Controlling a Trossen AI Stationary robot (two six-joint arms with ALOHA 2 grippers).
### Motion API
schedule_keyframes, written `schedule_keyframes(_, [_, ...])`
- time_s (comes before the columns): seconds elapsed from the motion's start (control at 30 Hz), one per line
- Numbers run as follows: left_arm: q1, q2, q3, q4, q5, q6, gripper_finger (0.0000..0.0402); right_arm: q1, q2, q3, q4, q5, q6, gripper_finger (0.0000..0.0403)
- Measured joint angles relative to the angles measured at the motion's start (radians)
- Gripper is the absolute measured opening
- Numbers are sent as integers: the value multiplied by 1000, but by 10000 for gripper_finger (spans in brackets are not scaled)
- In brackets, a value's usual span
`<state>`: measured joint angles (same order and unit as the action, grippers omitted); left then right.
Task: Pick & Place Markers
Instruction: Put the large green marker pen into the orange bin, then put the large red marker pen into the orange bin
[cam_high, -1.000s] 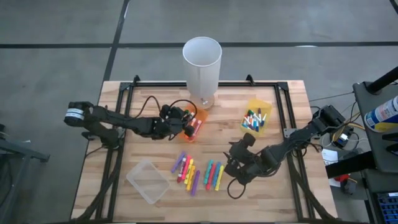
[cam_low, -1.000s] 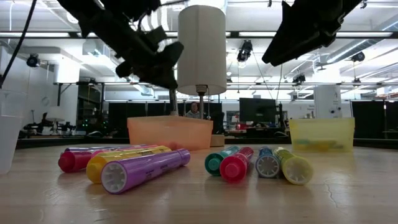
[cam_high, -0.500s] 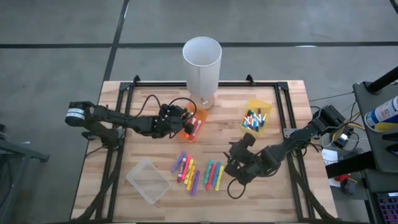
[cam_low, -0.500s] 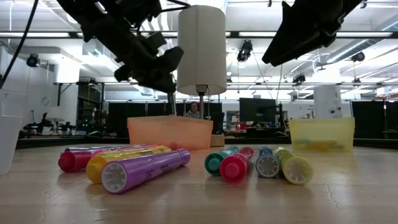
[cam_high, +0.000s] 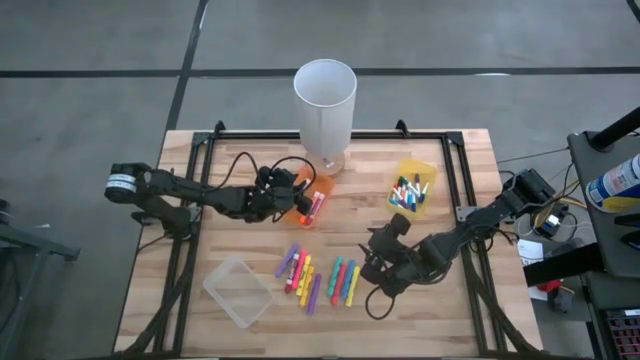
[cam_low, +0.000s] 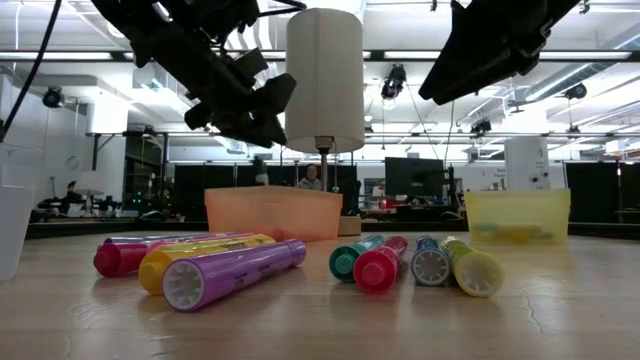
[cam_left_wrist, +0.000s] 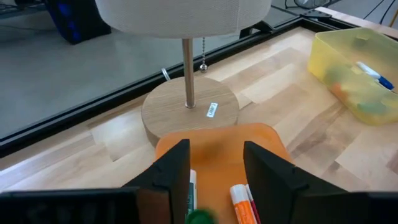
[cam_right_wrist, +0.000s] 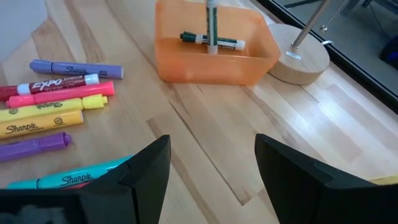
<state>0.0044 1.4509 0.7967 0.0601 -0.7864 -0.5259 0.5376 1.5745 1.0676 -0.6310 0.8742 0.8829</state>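
- Parted wider than a pen: fingers of the left gripper, poised over the orange bin. Green marker upright in that gap, above the bin; grip contact not discernible.
- Spread wide and holding nothing: right gripper, above the table just beside the loose markers.
- Lying side by side on bare planks: those loose markers, smooth capped cylinders in purple, pink, yellow, green and blue. More inside the orange bin and the yellow bin.
- Translucent thin-walled plastic, rectangular with rounded corners: orange, yellow and clear bin. Pale wood strips with visible grain: table top.
- Tall white cylinder on a thin metal stem and round wooden base, touching the orange bin's far side.
- Seen only from the right wrist: upright green marker at full length, plus printed labels on the loose markers.
- Seen only from the left wrist: green cap close to one finger.
- Seen from above and from low down: both arms and all three bins together.
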Motion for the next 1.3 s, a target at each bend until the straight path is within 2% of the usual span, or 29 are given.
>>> schedule_keyframes(0.17, [-1, 0, 0, 21, 15, -2, 147, -1, 0, -4, 8, 1, 0, 228])
schedule_keyframes(0.47, [-3, 0, 0, 111, 190, 19, 147, -1, 0, -43, 19, -8, 4, 228])
schedule_keyframes(0.8, [-18, 0, 0, 183, 482, -53, 147, -1, 0, -72, -4, -10, 30, 228])
schedule_keyframes(1.17, [-178, 0, 0, 163, 494, -137, 147, -1, 0, -91, -16, -11, 34, 228])
schedule_keyframes(1.3, [-239, 0, 0, 143, 546, -210, 147, -1, 0, -113, -15, -11, 64, 228])
